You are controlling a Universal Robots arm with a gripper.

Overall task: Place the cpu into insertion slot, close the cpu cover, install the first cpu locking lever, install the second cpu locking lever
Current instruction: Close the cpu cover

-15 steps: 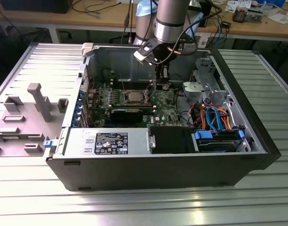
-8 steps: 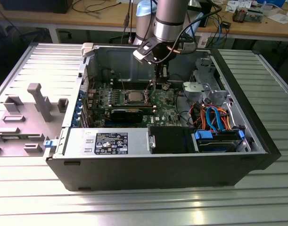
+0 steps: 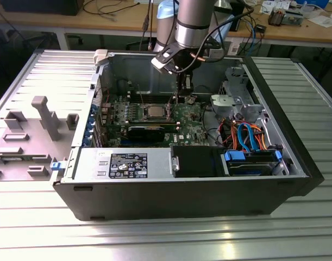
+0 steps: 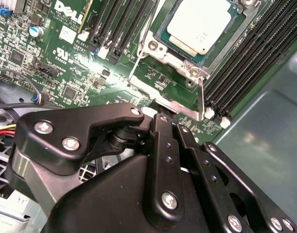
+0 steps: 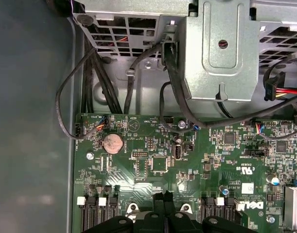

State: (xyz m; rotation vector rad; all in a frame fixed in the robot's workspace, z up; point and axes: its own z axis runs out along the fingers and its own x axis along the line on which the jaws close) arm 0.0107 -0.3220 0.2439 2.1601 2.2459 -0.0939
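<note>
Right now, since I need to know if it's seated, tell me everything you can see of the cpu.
The cpu is a small, flat, square chip with a pale silver-grey, metal-looking face and rounded corners, on a thin greenish base. It lies face up inside a silver metal frame with screws at its corners, on the green board. In the exterior view the cpu sits near the board's middle. Nothing grips it; whether the frame presses on it I cannot tell.

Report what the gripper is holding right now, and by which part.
Cannot be told: the gripper is low beside the cpu cover, any contact hidden by its own body. The cpu is not held; it lies in the cover's window.
</note>
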